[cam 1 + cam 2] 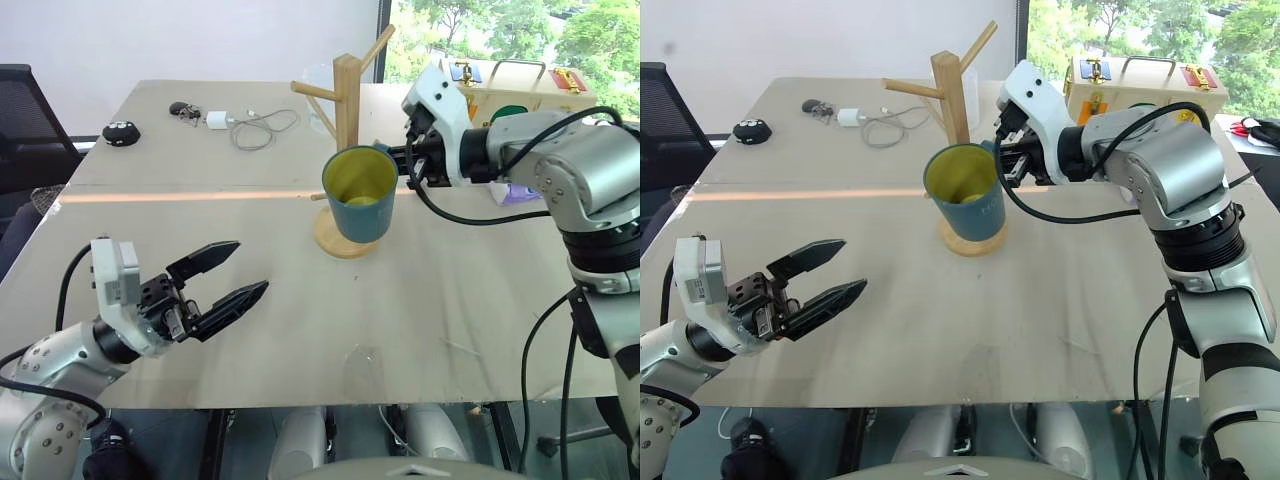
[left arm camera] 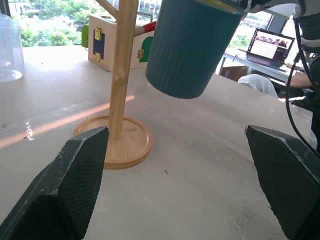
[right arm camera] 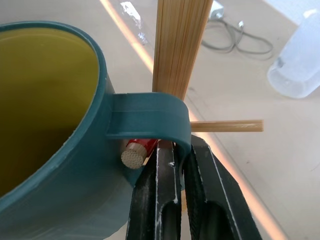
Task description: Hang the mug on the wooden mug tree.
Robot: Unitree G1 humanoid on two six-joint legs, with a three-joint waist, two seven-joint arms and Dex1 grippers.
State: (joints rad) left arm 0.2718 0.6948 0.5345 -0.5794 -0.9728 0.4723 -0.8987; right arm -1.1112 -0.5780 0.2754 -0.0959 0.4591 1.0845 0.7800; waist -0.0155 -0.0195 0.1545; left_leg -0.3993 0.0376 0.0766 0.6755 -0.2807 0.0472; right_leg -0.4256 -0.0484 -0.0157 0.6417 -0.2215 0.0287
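Our right gripper [image 3: 175, 165] was clenched on the loop handle [image 3: 150, 117] of the mug [image 1: 360, 192], its two black fingers [image 3: 155, 200] pinching the lower part of the loop so that the opening stayed free for a peg. We held the mug aloft and mouth-up, clear of the table [image 1: 300, 300], directly in front of the wooden mug tree [image 1: 346, 100], whose round base [image 2: 112, 142] sat just beneath and behind it. In the right wrist view the red-tipped peg [image 3: 135, 152] was poking into the handle loop, which we judged to be the reason for that hold: the loop was being threaded onto the peg. Another plain peg [image 3: 227, 125] stuck out towards three o'clock of the post there. At about seven o'clock of the mug, well apart, our left gripper [image 1: 215, 285] hovered with its fingers spread, grasping nothing, apparently kept out of the way.
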